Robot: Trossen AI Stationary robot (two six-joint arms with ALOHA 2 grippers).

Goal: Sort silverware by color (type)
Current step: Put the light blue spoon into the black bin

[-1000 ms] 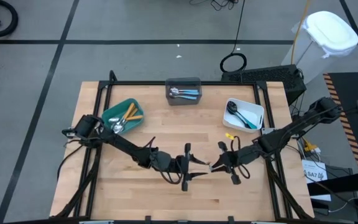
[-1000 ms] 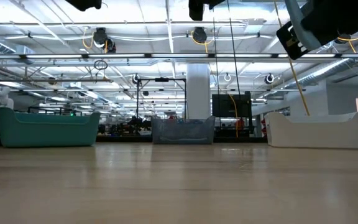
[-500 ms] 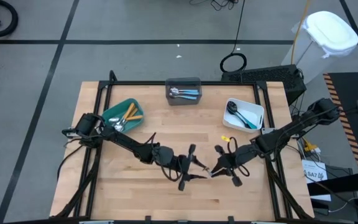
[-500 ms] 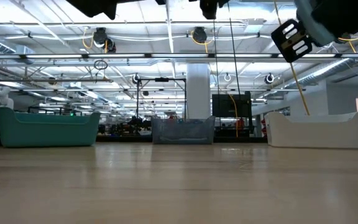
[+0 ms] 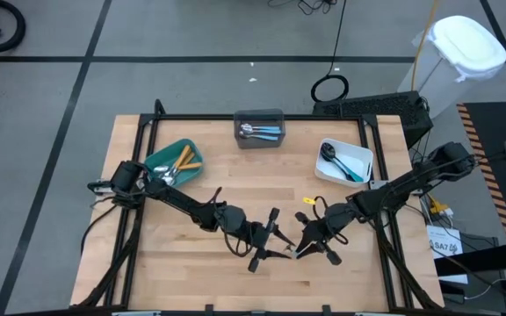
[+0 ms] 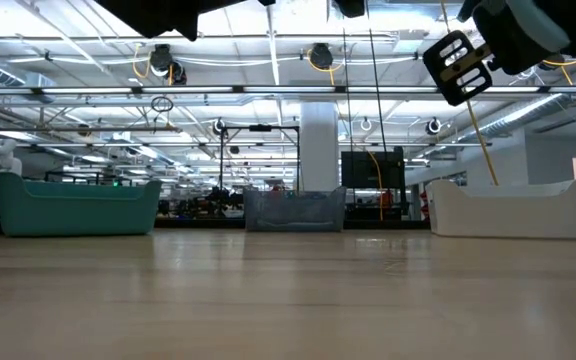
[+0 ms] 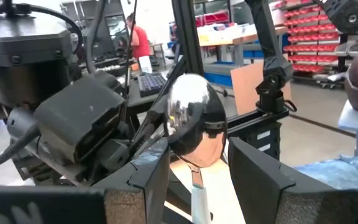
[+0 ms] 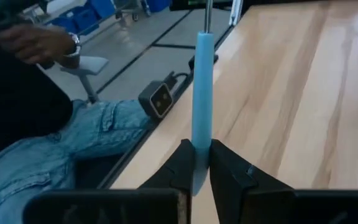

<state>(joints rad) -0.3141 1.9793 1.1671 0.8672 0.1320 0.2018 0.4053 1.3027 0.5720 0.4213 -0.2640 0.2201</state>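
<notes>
A spoon (image 5: 297, 248) with a silver bowl (image 7: 194, 115) and a light blue handle (image 8: 202, 81) hangs above the table's near middle, between my two grippers. My right gripper (image 8: 196, 152) is shut on the handle and comes from the right (image 5: 308, 243). My left gripper (image 7: 197, 158) comes from the left (image 5: 269, 241), and the bowl stands between its fingers. More silverware lies sorted in three bins at the far side of the table. My left gripper has the lower part of the spoon's bowl (image 7: 186, 152) between its two fingers, which are still open around it. The fingers are about level, and the bowl stands up past their ends. My right gripper pinches the blue handle (image 8: 201, 140) near its free end between its two fingers. The handle runs on along the line of the fingers, past their tips. The spoon is clear of the table.
A teal bin (image 5: 167, 158) at the far left holds orange-handled pieces. A grey bin (image 5: 275, 116) at the far middle holds blue-handled ones. A white bin (image 5: 365, 158) at the far right holds black-headed ones. A person in jeans (image 8: 55, 143) sits beyond the table's edge.
Both wrists have turned with the spoon between them. My right gripper has moved a little toward the table's near edge, and the spoon has swung round with it. Neither gripper has opened or closed.
</notes>
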